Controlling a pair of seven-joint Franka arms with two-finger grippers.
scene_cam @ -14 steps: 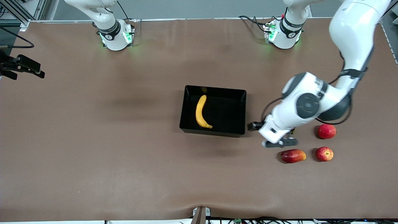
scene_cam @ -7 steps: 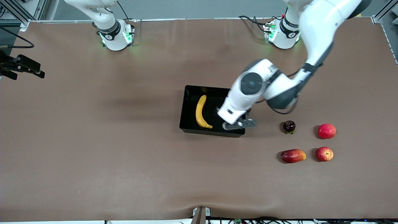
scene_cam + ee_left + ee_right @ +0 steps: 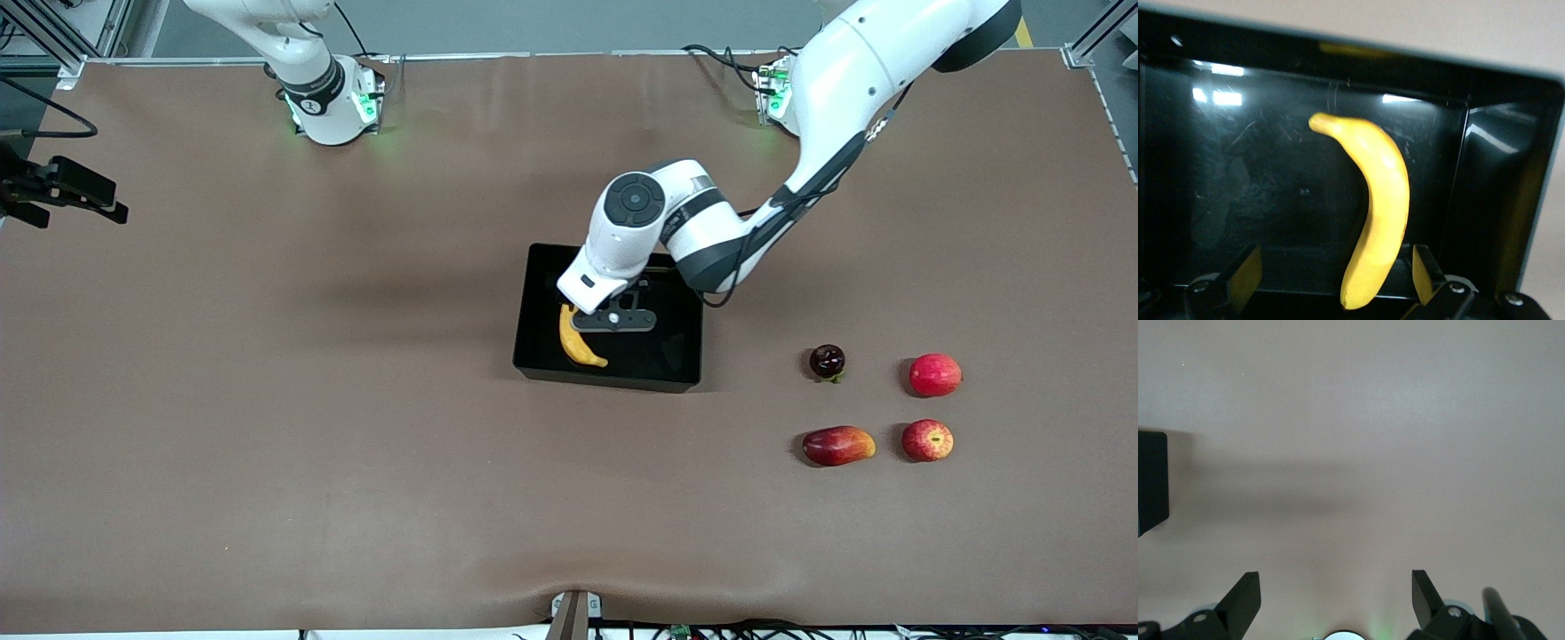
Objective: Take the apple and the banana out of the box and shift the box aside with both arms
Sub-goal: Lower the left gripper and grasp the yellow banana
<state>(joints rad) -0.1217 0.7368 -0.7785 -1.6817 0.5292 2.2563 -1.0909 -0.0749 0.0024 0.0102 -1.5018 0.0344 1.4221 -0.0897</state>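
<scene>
The banana lies inside the black tray, along the wall toward the right arm's end of the table, its curved length running from the wall nearer the robots' bases to the wall nearer the front camera. The tray sits near the middle of the table. The left gripper hangs over the tray, just above the banana, with its fingers spread wide and holding nothing; in the left wrist view the banana's lower end lies between the two pads.

The small red apple with the yellow stem dimple rests on the table toward the left arm's end, well apart from the tray. Beside it lies an oblong red-and-yellow fruit. Farther from the front camera sit a plainer red fruit and a small dark round fruit.

The right gripper waits over bare table, its fingers spread and empty, with one corner of the tray showing in its wrist view.
</scene>
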